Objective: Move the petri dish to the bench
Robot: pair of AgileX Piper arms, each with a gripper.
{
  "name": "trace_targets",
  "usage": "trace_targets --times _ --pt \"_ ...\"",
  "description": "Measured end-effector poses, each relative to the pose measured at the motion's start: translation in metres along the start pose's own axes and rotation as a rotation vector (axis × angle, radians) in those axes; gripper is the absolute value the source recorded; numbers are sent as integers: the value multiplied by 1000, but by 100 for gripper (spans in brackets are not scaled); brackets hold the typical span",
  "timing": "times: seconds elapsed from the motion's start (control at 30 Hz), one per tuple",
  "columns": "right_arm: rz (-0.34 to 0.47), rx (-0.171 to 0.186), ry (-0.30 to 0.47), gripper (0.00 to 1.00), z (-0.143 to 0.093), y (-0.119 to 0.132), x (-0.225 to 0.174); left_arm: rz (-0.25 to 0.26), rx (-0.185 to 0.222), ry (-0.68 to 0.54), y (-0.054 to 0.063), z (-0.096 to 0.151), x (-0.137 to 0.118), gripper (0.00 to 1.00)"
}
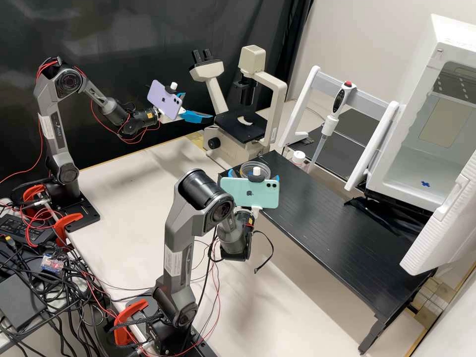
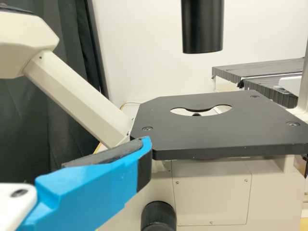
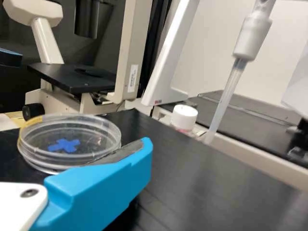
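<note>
Partly hidden, petri dish [image 1: 246,170] behind phone [image 1: 237,192], between wide-set right fingers [image 1: 276,179]; left fingers [image 1: 198,117] wide.

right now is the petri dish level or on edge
Roughly level: the petri dish shows its round top face up, low side wall beneath.

black bench [image 1: 317,218] on pale table [image 1: 119,183]; 1 clear petri dish [image 3: 91,139] on bench, near 1 corner

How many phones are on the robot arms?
2. A purple phone is mounted at the wrist of the left arm, and a mint green phone at the wrist of the right arm.
</note>
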Motion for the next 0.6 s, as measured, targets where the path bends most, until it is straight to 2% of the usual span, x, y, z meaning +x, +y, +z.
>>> trace_targets --times 0.1,0.33,0.5,0.6 --pt "58 -11 -24 100 -1 12 -5 0 0 0 0 0 0 100" --pt "224 100 -189 100 16 28 -32 0 0 0 0 0 0 100" --pt "339 181 -355 100 30 26 -54 0 0 0 0 0 0 100" --pt "367 220 -434 100 38 21 -68 0 0 0 0 0 0 100"
